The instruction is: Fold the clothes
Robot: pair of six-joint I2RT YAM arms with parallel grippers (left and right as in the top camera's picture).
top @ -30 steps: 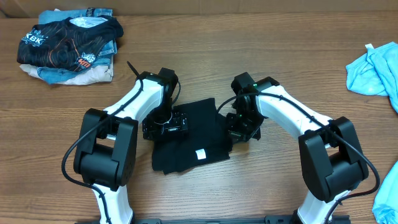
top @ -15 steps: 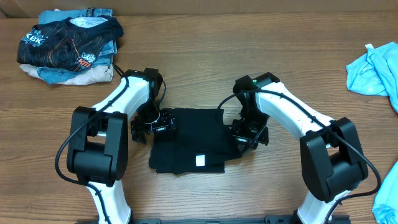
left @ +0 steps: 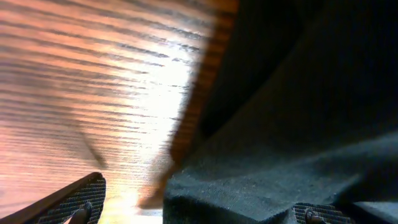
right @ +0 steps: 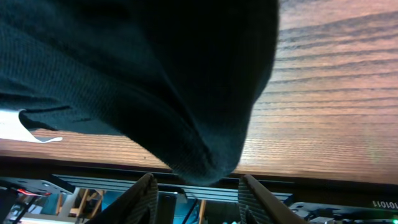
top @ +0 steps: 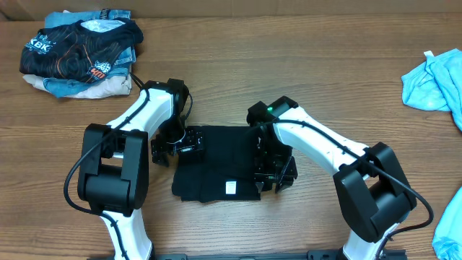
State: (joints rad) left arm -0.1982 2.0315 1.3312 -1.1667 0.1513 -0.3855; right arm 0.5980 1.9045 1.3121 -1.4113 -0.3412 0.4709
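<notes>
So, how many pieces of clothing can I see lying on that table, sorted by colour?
Plain black T-shirt: 1
Black printed shirt, on top of a heap: 1
Light blue cloth at the right edge, with a second patch: 2
Total: 4; the layers under the printed shirt cannot be counted.

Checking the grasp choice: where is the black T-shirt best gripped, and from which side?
Probably the right edge of the black T-shirt, approached from the right, low over the table. It lies flat, so only edges offer a lip, and the right wrist view shows that edge rolled thick.
</notes>
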